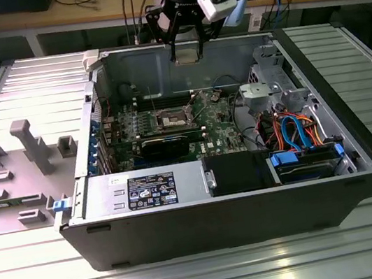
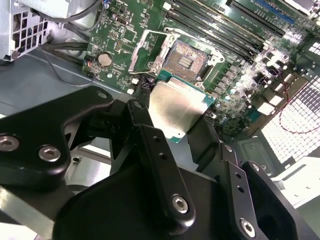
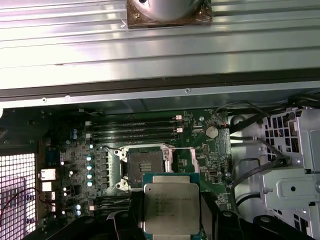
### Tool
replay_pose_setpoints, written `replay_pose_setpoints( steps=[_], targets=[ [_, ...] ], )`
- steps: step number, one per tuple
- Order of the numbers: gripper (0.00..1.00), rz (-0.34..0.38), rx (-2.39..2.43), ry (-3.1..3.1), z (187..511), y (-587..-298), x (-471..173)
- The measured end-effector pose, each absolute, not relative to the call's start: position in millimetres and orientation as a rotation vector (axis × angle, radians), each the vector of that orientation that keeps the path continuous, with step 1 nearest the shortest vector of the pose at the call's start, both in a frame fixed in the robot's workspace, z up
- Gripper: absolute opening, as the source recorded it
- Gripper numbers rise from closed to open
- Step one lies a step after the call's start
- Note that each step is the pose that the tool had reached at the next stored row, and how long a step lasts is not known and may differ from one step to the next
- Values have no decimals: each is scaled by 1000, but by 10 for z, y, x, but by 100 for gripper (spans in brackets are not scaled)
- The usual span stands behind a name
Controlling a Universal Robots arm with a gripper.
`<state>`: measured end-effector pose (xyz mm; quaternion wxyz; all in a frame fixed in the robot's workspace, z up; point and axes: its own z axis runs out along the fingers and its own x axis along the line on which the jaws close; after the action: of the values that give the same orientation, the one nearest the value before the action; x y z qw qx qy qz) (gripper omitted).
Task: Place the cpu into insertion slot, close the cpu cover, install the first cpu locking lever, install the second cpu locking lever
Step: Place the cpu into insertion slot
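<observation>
My gripper [image 1: 186, 49] hangs above the open computer case, near its back wall, shut on the cpu [image 1: 187, 54]. In both wrist views the cpu [image 2: 177, 111] [image 3: 171, 206] is a flat square chip with a silver-grey top, clamped between the black fingers [image 2: 134, 114]. It is well above the motherboard. The insertion slot [image 2: 186, 59] [image 3: 144, 163] [image 1: 172, 119] lies bare on the green board, its contact field exposed. The cpu cover [image 2: 144, 49], a thin silvery frame, stands swung open at one side of the slot. I can make out the locking levers.
The case walls [image 1: 315, 62] ring the board. A black card [image 1: 165, 143] lies just in front of the slot, with a labelled power supply [image 1: 144, 190] and a black drive [image 1: 237, 172] nearer. Blue and orange cables [image 1: 297, 129] and a metal cage [image 1: 269, 84] fill the exterior view's right. A grey fixture plate [image 1: 14, 174] sits outside.
</observation>
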<state>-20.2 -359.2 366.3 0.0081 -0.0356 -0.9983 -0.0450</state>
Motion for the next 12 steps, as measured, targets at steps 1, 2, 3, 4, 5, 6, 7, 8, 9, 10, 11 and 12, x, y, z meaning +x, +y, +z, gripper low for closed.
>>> replay_pose_setpoints(
  steps=[1,2,3,4,5,6,7,8,9,10,11,12],
  targets=[
    [54,-141,-112,-3120,3663,-3592,-202],
    [54,-141,-112,-3120,3663,-3592,-203],
    [54,-141,-112,-3120,3663,-3593,-202],
    [54,-141,-112,-3120,3663,-3592,-203],
    [54,-141,-113,-3120,3663,-3592,-202],
    [54,-141,-113,-3120,3663,-3592,-203],
    [54,-141,-113,-3120,3663,-3593,-203],
    [54,-141,-113,-3120,3663,-3592,-203],
    [54,-141,-113,-3120,3663,-3592,-202],
    [54,-141,-114,-3120,3663,-3592,-202],
    [54,-141,-115,-3120,3663,-3593,-202],
    [54,-141,-117,-3120,3663,-3592,-202]
  ],
)
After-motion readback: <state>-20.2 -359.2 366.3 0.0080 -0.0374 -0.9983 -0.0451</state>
